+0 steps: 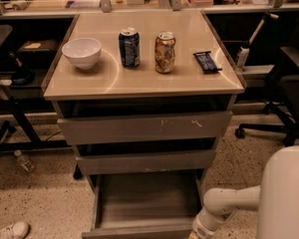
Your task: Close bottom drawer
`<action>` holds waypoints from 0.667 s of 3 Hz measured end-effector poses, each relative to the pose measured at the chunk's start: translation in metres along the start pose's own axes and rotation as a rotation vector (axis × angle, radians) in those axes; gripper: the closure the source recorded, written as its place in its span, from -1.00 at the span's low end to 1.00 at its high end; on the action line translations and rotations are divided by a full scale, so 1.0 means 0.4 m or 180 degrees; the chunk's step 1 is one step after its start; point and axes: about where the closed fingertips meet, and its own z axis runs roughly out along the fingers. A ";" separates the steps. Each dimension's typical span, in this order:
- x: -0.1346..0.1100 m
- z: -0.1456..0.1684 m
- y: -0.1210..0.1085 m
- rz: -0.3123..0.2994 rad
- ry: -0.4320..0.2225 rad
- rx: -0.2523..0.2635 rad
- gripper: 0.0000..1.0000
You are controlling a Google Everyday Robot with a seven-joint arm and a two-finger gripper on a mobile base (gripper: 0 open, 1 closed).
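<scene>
A: What's over on the left?

B: Down on the speckled floor there's a white shoe in the corner, and a small plastic bottle lying on its side, well apart from the cabinet.

A: And on top of it?

B: The cabinet top carries a white bowl, then a blue can and a gold can near each other, both upright. A dark snack bar lies flat towards the right edge.

A: The drawers?

B: Three of them, grey-brown. The top drawer has white scratch marks on its front and stands slightly out. The middle drawer is plain and also stands out a little. The bottom drawer – the lowest one, down by the floor – stands wide open, with the inside of its shallow box in plain sight.

A: And the robot?

B: Lower right. Its white arm reaches down and to the left from the robot body. The gripper is at the very bottom, just beside the open drawer's front right corner. It's pressed together, but I can't tell whether it touches the drawer – the edge of the view cuts it off.

A: Further right?

B: A dark office chair.
</scene>
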 end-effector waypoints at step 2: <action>-0.001 0.144 -0.111 0.0268 -0.0011 0.0072 1.00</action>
